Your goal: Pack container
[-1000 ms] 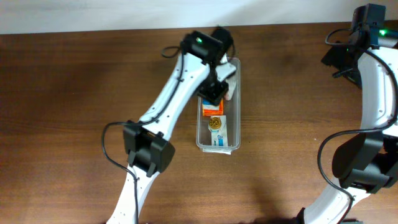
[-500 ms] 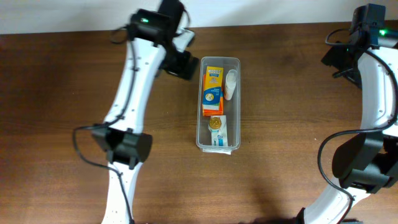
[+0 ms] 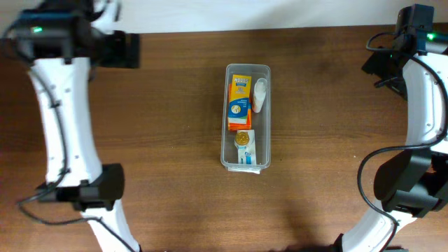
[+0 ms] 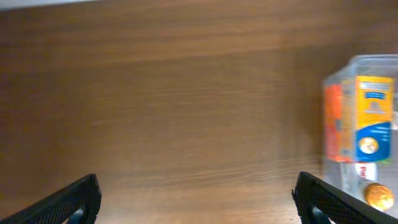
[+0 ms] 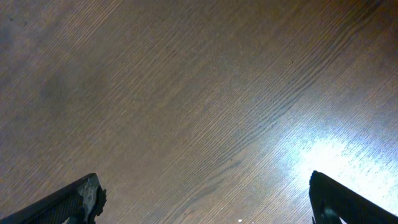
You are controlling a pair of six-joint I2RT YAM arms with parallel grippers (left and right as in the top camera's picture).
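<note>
Leaving the container [image 3: 269,119] in the middle of the bench [image 3: 175,175], loaded with an orange box [image 3: 239,98] and smaller items. Hovering left fingers [image 4: 71,200] and right fingers [image 5: 78,198] wide, empty. Likely finishing packing; next, looking for any leftover item.

One container [image 3: 248,66], one orange box [image 3: 239,102]

I see the clear container [image 3: 231,152] lying lengthwise mid-table [image 3: 161,140]. It holds an orange box [image 3: 239,103], a white piece [image 3: 260,94] just beside that, then a gold disc [image 3: 242,138] and a blue-and-white packet [image 3: 246,157]. My left arm [image 3: 63,119] is at the far left and my right arm [image 3: 428,91] at the far right, both well apart from the container.
</note>
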